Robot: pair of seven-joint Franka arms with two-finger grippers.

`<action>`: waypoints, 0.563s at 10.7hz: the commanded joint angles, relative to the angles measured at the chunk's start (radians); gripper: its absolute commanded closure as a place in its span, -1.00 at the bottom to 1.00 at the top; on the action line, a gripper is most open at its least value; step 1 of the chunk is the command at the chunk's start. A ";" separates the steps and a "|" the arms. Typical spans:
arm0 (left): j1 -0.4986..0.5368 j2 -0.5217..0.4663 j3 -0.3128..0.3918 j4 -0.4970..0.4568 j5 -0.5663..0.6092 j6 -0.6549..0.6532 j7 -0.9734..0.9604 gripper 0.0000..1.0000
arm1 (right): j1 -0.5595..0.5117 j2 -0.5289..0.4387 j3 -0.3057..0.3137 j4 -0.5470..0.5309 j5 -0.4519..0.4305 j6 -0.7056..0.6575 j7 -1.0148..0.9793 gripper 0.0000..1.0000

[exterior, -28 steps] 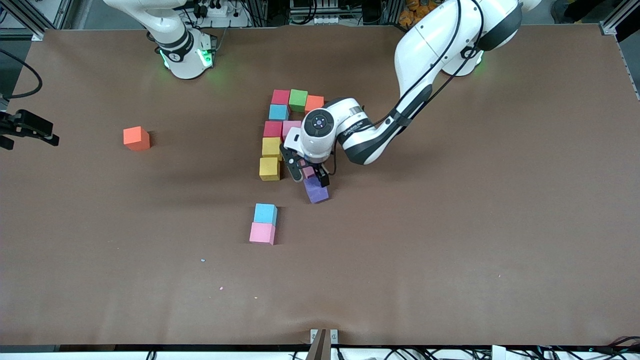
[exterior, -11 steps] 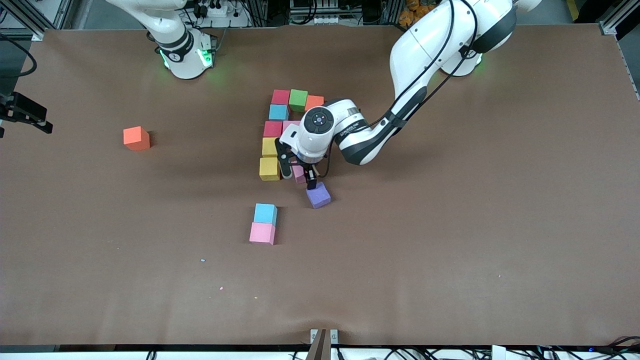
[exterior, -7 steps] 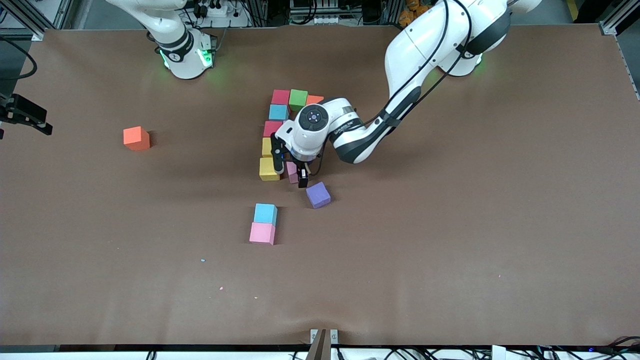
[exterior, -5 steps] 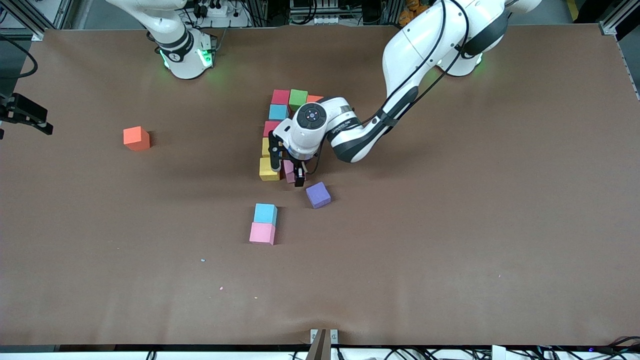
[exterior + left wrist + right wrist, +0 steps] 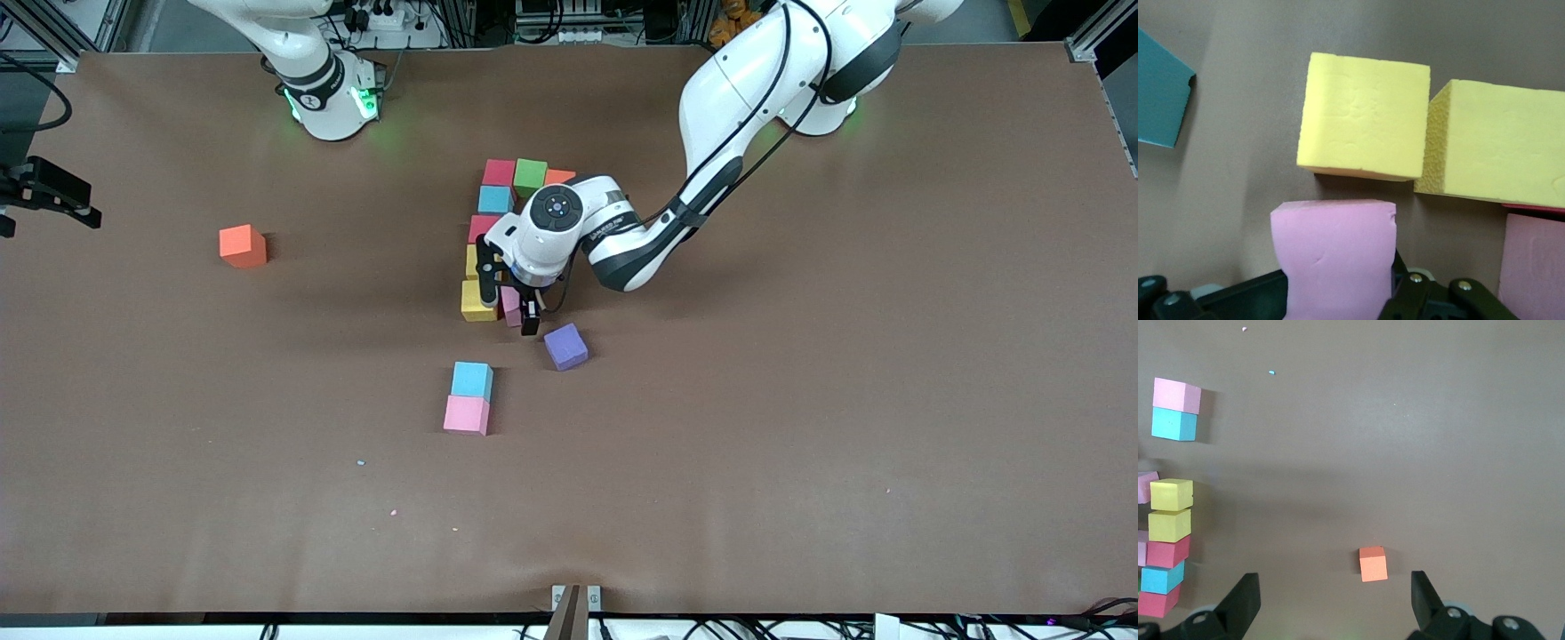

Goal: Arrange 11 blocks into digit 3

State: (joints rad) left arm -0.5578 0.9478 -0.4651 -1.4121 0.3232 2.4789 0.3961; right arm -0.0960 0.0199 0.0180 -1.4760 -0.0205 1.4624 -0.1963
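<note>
Now, front view: the left arm bends down over the block column, left gripper [image 5: 508,305] pinching a pink block [image 5: 511,305] beside the yellow block [image 5: 478,300]. Left wrist view: pink block [image 5: 1335,257] clamped. Right wrist view: right gripper [image 5: 1335,600] spread wide, waiting above the orange block [image 5: 1373,563].

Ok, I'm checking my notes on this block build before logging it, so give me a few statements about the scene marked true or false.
1. The left gripper is shut on a pink block. True.
2. That pink block sits beside the nearer yellow block. True.
3. The purple block is stacked on the yellow blocks. False: it lies alone on the table, nearer the front camera than they are.
4. The right gripper holds the lone orange block. False: it is open over the table, and that block sits free.
5. A loose blue block touches a loose pink block. True.
</note>
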 commanded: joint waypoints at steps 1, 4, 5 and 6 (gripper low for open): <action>-0.014 0.054 0.010 0.032 -0.010 0.041 0.027 -0.42 | -0.004 0.006 0.004 0.014 -0.016 -0.017 0.008 -1.00; -0.016 0.057 0.010 0.030 -0.010 0.069 0.032 -0.56 | -0.001 0.012 0.004 0.014 -0.016 -0.014 0.008 -1.00; -0.017 0.058 0.010 0.031 -0.009 0.075 0.035 -0.56 | -0.001 0.012 0.004 0.013 -0.016 -0.016 0.008 -1.00; -0.022 0.058 0.010 0.031 -0.009 0.078 0.035 -0.56 | -0.001 0.012 0.004 0.013 -0.016 -0.016 0.008 -1.00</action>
State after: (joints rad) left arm -0.5649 0.9905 -0.4604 -1.4032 0.3232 2.5424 0.4083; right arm -0.0960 0.0270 0.0179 -1.4762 -0.0207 1.4602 -0.1963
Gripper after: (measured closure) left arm 0.216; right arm 0.000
